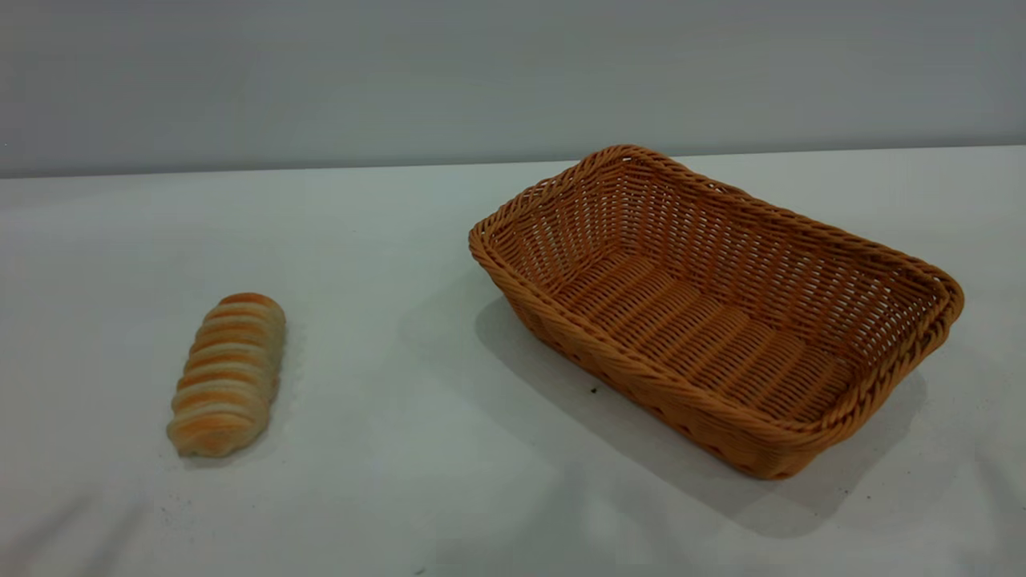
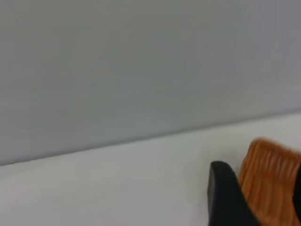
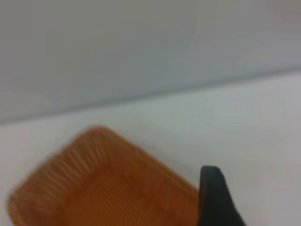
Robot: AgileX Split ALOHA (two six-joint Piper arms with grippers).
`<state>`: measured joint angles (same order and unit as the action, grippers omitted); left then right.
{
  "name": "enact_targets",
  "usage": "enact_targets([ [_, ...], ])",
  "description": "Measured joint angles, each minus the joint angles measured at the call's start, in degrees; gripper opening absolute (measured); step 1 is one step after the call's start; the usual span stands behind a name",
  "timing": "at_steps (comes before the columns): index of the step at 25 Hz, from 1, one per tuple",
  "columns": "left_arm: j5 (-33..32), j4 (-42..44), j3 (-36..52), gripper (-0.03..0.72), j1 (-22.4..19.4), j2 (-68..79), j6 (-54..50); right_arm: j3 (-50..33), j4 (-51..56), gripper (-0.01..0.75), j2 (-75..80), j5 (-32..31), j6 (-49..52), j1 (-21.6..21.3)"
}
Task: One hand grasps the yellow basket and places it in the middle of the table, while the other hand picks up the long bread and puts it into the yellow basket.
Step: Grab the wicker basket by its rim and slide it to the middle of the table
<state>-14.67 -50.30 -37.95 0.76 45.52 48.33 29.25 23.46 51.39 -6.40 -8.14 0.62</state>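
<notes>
- The yellow basket (image 1: 716,308) sits empty on the white bench (image 1: 401,481), in the right half of the exterior frame rather than at its centre, turned at an angle with one corner toward the lower right.
- The long bread (image 1: 228,374) lies on the bench at the lower left of that frame, well apart from the basket and with nothing touching it.
- Neither arm shows in the exterior view. The left wrist view shows two black fingers at its lower right, one cut off by the edge, and the right wrist view only one: the left hand's fingers (image 2: 228,197) with a corner of the basket behind them, the right hand's finger (image 3: 214,197) just beside the basket's rim in the picture (whether it touches the wicker I cannot tell).
- Both hands are partly open; neither is seen to have hold of anything.
- My judgement: nothing of the task is done yet. The basket has not been brought to the middle, and the bread has not been lifted or put in.
</notes>
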Motion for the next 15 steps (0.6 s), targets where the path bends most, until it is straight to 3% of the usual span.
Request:
enact_targets([
  [6,-4.0,-8.0,-12.4,0.413,0.0,20.9,16.2,3.0,-0.1,0.425,15.3,-0.9,-0.4,0.0],
  [15,-6.2,-9.3,-33.0,0.413,0.0,43.7,21.5,13.6,-0.1,0.437,25.9,-7.9,-1.6,0.0],
])
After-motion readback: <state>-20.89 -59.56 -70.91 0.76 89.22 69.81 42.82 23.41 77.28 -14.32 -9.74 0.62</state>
